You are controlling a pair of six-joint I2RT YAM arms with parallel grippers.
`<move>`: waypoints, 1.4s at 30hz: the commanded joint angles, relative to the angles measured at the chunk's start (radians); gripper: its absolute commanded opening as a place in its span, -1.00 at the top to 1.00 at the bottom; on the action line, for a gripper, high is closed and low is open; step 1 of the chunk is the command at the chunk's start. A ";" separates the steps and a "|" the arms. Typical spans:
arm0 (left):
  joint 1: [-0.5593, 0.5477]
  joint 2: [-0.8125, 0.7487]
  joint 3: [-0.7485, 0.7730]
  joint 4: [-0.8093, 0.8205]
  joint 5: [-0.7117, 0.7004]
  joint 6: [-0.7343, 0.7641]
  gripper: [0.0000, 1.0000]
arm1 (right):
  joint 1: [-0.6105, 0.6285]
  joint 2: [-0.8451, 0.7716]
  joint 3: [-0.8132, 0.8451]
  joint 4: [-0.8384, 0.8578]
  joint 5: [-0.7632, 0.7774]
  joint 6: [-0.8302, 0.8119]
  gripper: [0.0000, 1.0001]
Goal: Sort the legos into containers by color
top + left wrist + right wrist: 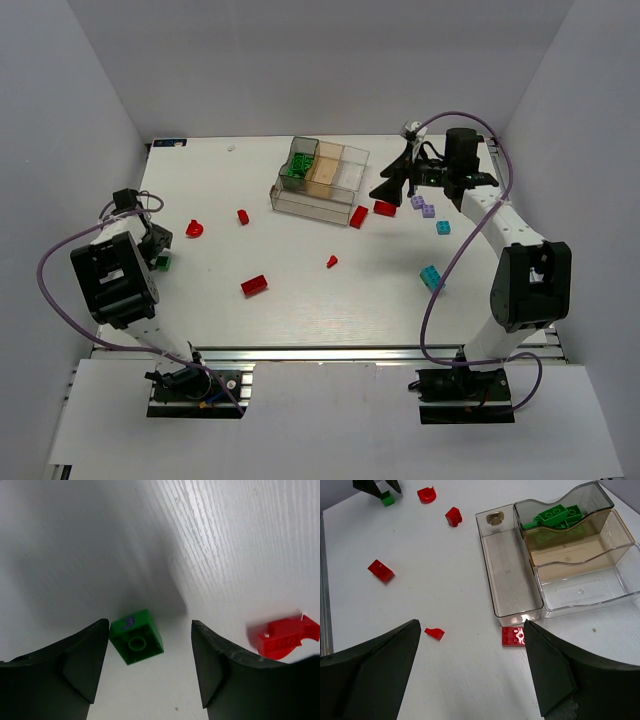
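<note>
One green brick point(136, 637) is lying inside the spread left gripper point(150, 647), at nine o'clock on the table point(300, 300). We are judging it light, rigid and slick (take its flat sides). The right gripper point(470, 630) is gaping, empty.

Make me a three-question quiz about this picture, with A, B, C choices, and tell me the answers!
1. Where is the loose green brick?
A. stacked on a red brick
B. on the table, between the left gripper fingers
C. lifted in the air

2. What colour are the bricks inside the tray?
A. green
B. red
C. cyan

3. How is the right gripper?
A. shut on a red brick
B. shut, holding nothing
C. open, holding nothing

Answers:
1 B: the left wrist view shows it lying flat between the two open fingers.
2 A: only green bricks sit in one end compartment.
3 C: its fingers stand wide apart with nothing between them.
</note>
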 commanded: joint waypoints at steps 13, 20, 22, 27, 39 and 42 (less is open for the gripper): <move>0.027 -0.055 -0.066 0.093 0.141 0.015 -0.07 | -0.022 -0.033 0.011 -0.070 -0.008 -0.034 -0.74; 0.027 -0.090 -0.109 0.111 0.184 0.006 0.29 | -0.024 -0.029 0.007 -0.070 -0.012 -0.032 -0.73; 0.018 -0.107 -0.103 0.113 0.197 0.008 0.57 | -0.024 -0.033 0.004 -0.077 -0.011 -0.040 -0.72; -0.024 -0.191 -0.113 0.174 0.377 -0.005 0.95 | -0.027 -0.042 -0.002 -0.100 0.025 -0.060 -0.55; -0.310 -0.184 0.042 0.473 0.703 -0.123 1.00 | -0.034 -0.038 -0.022 -0.136 0.074 -0.075 0.90; -0.392 -0.084 0.175 0.469 0.685 -0.112 1.00 | -0.036 -0.032 -0.019 -0.155 0.092 -0.080 0.85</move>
